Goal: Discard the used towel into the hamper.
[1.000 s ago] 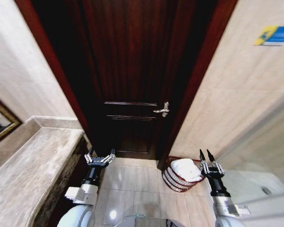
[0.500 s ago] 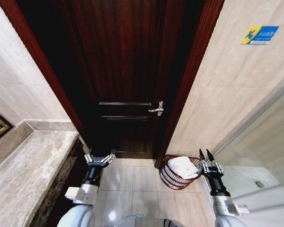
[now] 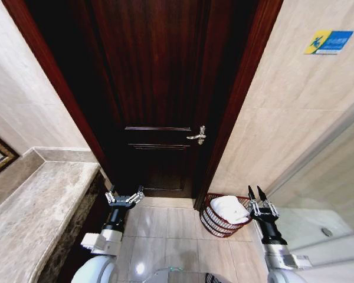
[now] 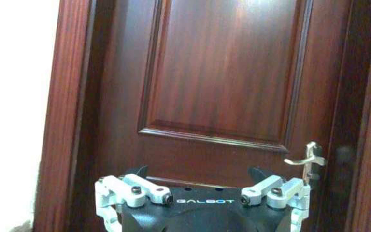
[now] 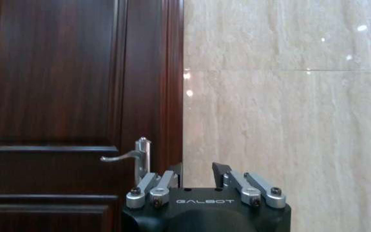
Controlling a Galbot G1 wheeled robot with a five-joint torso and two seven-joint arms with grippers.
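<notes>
My head view has swung a little since half a second ago: the whole picture has shifted, the blue and yellow wall sign (image 3: 328, 42) and the silver door lever (image 3: 197, 135) sliding slightly right, so I take that as my own turning, not a move of the things. A second ago the swing was larger, with more of the marble counter (image 3: 29, 218) in the lower left of the frame.

The small round dark reddish-brown hamper of thin open ribs (image 3: 217, 223) stands on the tiled floor (image 3: 165, 227) in the lower right of centre, just beside the dark wooden door (image 3: 159, 88) frame. A folded white towel (image 3: 230, 208) lies inside it, heaped above the rim. I judge the discarding to be done already, and what is changing now is only my pose settling.

My left end effector (image 3: 124, 197) hangs at lower left of centre, in front of the door's foot, fingers spread wide and holding nothing; my left wrist view confirms the gap. My right end effector (image 3: 258, 195) sits at lower right, just beside the hamper, fingers raised and parted only narrowly, also empty. Both have kept the same place in the frame across the last second.
</notes>
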